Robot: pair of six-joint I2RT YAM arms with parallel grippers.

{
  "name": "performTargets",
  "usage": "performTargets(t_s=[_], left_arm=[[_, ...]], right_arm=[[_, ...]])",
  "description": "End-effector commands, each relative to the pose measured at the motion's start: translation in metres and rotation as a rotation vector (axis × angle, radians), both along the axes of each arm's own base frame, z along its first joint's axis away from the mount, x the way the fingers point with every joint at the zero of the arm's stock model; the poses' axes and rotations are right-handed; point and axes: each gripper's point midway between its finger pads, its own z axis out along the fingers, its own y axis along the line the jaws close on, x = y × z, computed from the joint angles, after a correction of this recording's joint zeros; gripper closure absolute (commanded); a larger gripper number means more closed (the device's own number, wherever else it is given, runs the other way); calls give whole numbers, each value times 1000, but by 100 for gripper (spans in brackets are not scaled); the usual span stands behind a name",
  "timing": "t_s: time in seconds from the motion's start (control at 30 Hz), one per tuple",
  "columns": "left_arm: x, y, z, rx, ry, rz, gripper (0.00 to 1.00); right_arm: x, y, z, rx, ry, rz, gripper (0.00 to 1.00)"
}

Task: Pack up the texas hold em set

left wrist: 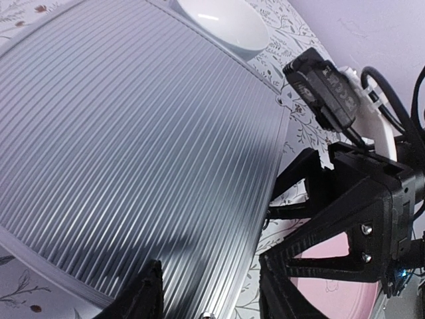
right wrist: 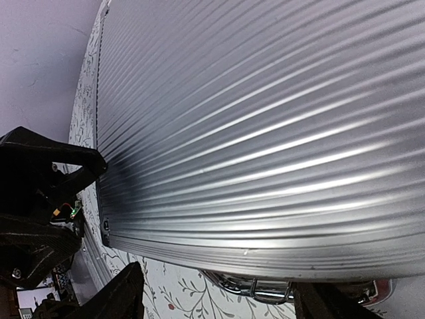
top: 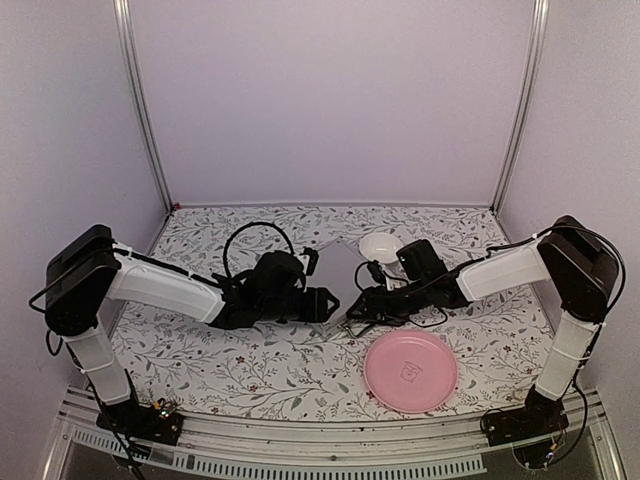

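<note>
I see the closed silver briefcase [top: 335, 262] lying flat mid-tabletop [top: 270, 365] between both arms, my left end effector [left wrist: 211, 279] partly spread at its ribbed lid's edge, my right end effector [right wrist: 218, 282] spread wide either side of the metal handle [right wrist: 265, 290], neither visibly pinching anything.

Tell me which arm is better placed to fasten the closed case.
Probably the right: the right gripper is open above the edge of the case, with its metal fitting between the fingers. The left gripper hangs over the ribbed lid instead.
</note>
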Motion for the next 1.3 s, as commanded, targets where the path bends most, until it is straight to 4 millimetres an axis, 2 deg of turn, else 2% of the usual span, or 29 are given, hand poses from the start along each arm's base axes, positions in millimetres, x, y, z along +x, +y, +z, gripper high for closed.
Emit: performTargets(t_s=[0.0,0.4,0.87,1.1,1.2,1.27], left_arm=[[-15,29,-44,140,110,17,50],[-16,29,-46,140,114,18,50],[-16,28,-46,139,118,17,51],[-14,26,-34,118,98,15,51],[-12,23,-22,100,74,7,50],[-11,21,-13,90,57,2,50]], right_arm=[[-1,10,22,59,-17,13,25],[2,11,40,82,-53,-25,24],[5,14,45,92,-66,-29,24],[2,2,54,69,-106,-49,24],[-1,-9,53,27,-121,-69,31],[-4,-16,49,-3,-131,-78,41]])
